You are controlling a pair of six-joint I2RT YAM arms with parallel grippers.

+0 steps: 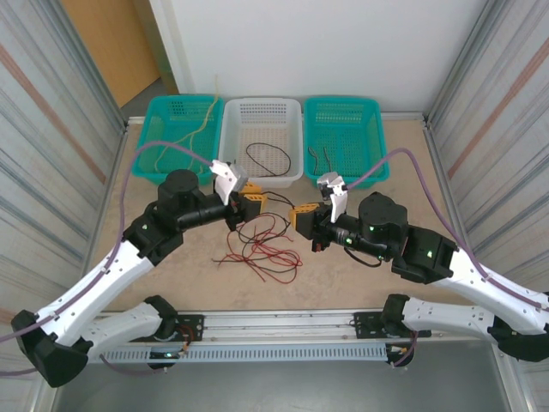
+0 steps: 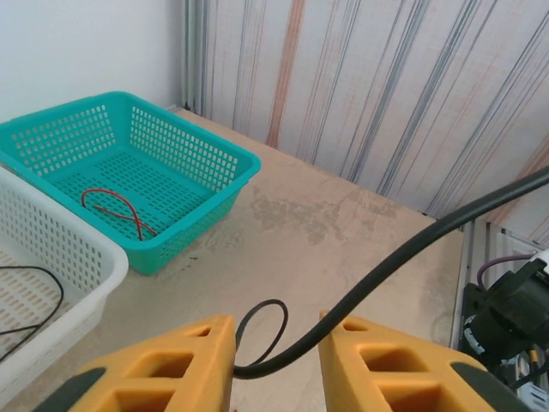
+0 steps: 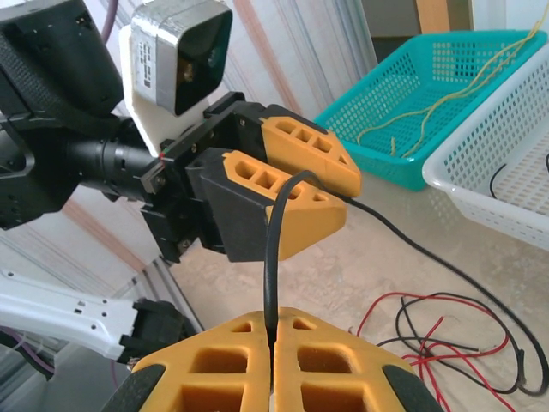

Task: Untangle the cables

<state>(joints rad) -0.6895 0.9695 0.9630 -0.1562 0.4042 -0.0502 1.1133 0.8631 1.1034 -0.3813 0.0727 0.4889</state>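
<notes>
White-and-black left arm and right arm, tipped in yellow-orange.
Rounded black joint housings with small green lights, lavender-grey arm cables off the wrists, white camera boxes, chunky fingers pierced with triangular cut-outs.

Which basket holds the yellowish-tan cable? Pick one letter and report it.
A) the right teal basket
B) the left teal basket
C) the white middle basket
B: in the top view, the yellowish-tan cable lies in loose loops inside the left teal basket.
</notes>
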